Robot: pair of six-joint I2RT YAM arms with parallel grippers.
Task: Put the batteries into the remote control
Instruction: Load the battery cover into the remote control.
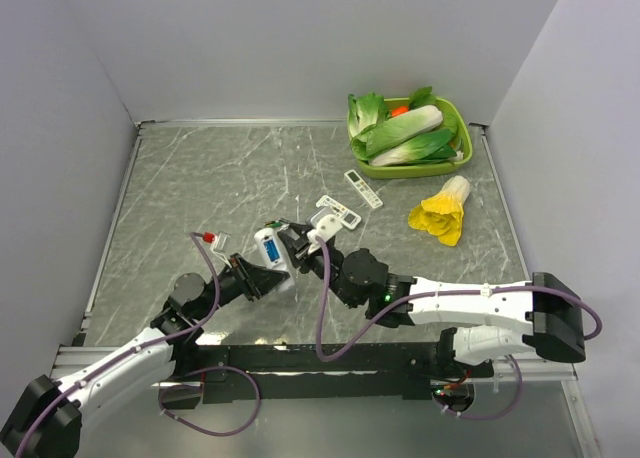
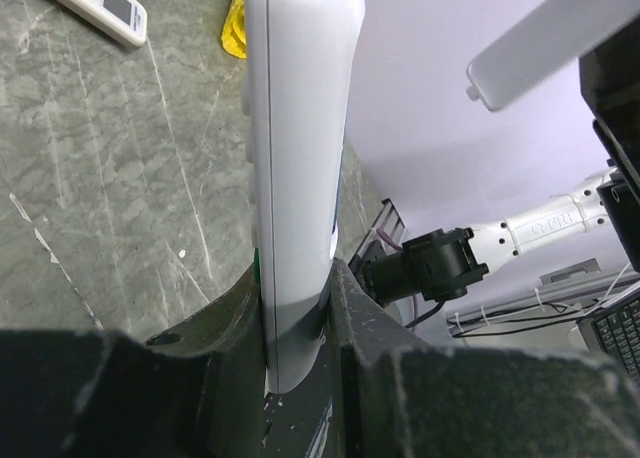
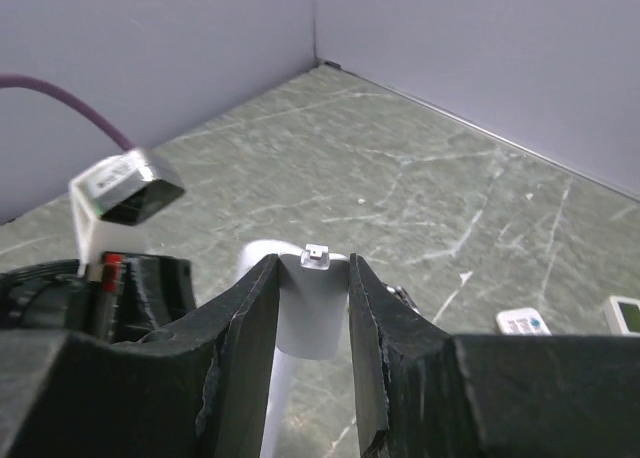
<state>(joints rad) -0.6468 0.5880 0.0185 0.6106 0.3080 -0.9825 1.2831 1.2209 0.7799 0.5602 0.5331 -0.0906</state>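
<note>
Grey marbled worktop [image 1: 200,178], pale walls all round, and I'm working just above it, near the front middle. My left fingers [image 2: 410,378] are clenched on one end of the remote control [image 2: 300,158], holding it edge-on and, as far as I can tell, lifted off the surface. My right fingers [image 3: 240,348] pinch the cover plate [image 3: 312,308] by its two sides, its little latch tab [image 3: 317,251] poking out past the tips. From above, blue shows in the remote's back: the batteries [image 1: 272,248], seated by the look of it, though I can't tell if both are in.

So the step, I reckon, is closing the compartment. To do it well, I square the plate to the opening, lay it flat, then slide it home rather than force it, with the left grip firm so the remote doesn't twist. With too much tilt the plate may skid in my pinch.

Further out a spare white remote [image 1: 363,189] lies flat, and beyond it sits a green tray [image 1: 425,170] of vegetables.
</note>
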